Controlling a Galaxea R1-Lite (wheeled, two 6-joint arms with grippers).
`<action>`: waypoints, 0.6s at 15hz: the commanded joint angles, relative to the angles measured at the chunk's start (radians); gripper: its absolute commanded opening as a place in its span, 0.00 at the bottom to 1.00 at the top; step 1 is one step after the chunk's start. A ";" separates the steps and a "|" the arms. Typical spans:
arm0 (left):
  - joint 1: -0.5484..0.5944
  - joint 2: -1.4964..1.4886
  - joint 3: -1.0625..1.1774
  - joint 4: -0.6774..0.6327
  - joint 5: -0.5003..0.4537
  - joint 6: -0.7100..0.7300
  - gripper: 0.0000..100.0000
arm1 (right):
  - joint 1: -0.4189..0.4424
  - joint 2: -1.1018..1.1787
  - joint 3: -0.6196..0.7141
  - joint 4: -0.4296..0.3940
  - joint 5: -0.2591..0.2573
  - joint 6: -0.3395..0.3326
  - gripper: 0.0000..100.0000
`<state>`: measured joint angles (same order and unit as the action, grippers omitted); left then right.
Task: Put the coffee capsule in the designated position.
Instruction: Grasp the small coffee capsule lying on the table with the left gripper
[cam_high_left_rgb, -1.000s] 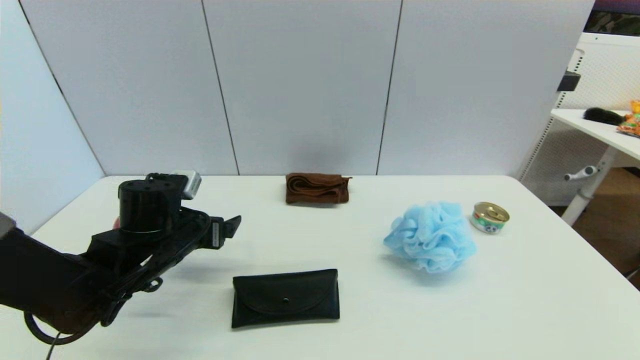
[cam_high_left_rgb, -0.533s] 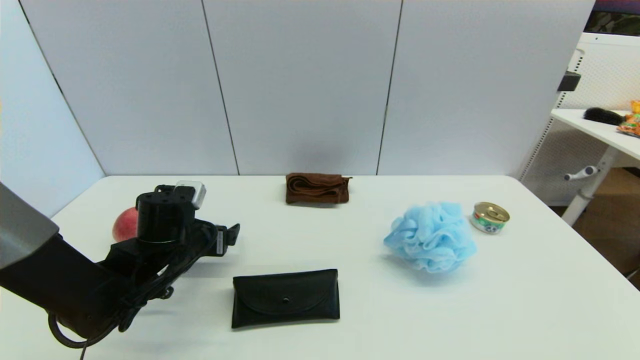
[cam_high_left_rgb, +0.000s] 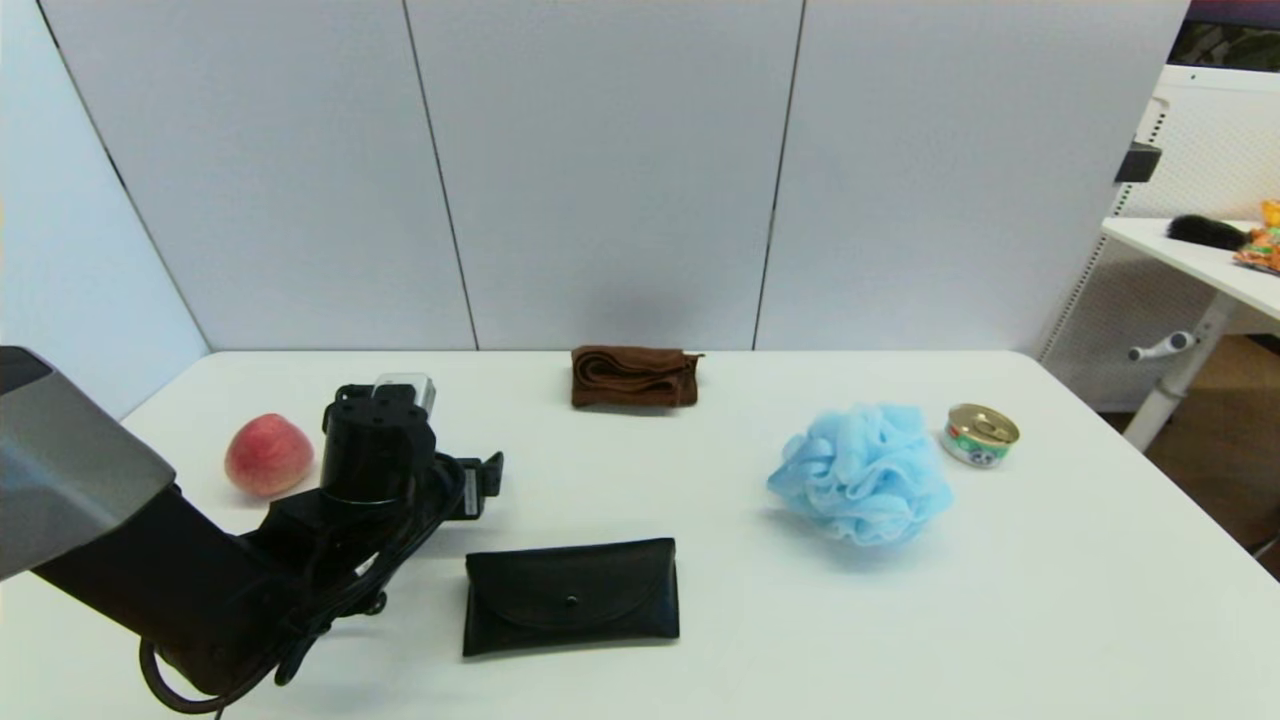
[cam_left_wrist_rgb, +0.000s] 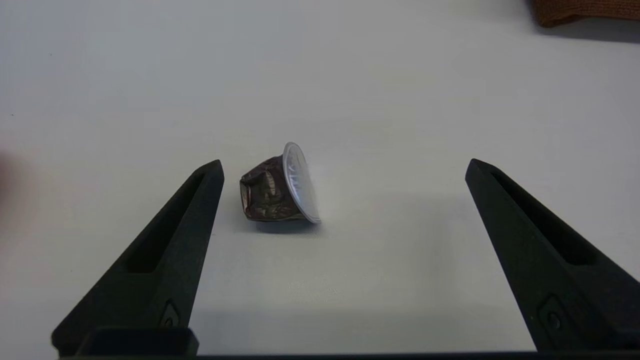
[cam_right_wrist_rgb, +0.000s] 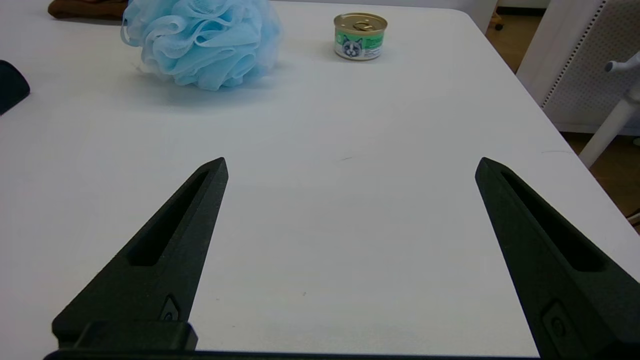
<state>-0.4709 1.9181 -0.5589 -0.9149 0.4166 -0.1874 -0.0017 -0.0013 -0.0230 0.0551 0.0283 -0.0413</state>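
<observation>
Dark grey-brown and crumpled, the coffee capsule (cam_left_wrist_rgb: 277, 190) lies on its side on the white surface (cam_high_left_rgb: 760, 600), its silvery-white flat end turned toward my far finger. It sits between the tips of my left pincer (cam_left_wrist_rgb: 345, 170), just beside one finger (cam_left_wrist_rgb: 165, 250) without touching it, and well apart from the other. That pincer is spread wide and holds nothing. In the head view my left pincer (cam_high_left_rgb: 490, 475) reaches in from about eight o'clock, and the capsule itself is hidden there behind my wrist.

Around it, taking the middle of the surface as the dial's centre: a peach (cam_high_left_rgb: 266, 455) sits at about nine o'clock, near my left wrist. A black pouch (cam_high_left_rgb: 571, 597) lies at six o'clock, just beside my left arm. A folded brown cloth (cam_high_left_rgb: 633, 376) rests at twelve o'clock by the far edge. A blue bath pouf (cam_high_left_rgb: 860, 473) stands at three o'clock, with a gold-lidded tin can (cam_high_left_rgb: 980, 434) just beyond it toward two o'clock.

My right pincer (cam_right_wrist_rgb: 350, 167) hangs low over bare surface on the right side, its fingers wide apart and empty, with the pouf and the can ahead of it.
</observation>
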 joint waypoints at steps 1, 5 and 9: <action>0.000 -0.021 0.001 -0.004 0.002 -0.001 1.00 | 0.000 0.001 0.000 0.000 0.001 0.000 1.00; -0.011 -0.040 0.004 0.004 -0.002 0.026 1.00 | 0.000 0.001 0.000 0.000 0.001 0.000 1.00; -0.011 -0.053 0.005 0.005 -0.004 0.071 1.00 | 0.000 0.001 0.000 0.000 0.001 0.000 1.00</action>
<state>-0.4811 1.8762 -0.5570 -0.9053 0.4102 -0.1157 -0.0017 -0.0013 -0.0230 0.0543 0.0287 -0.0404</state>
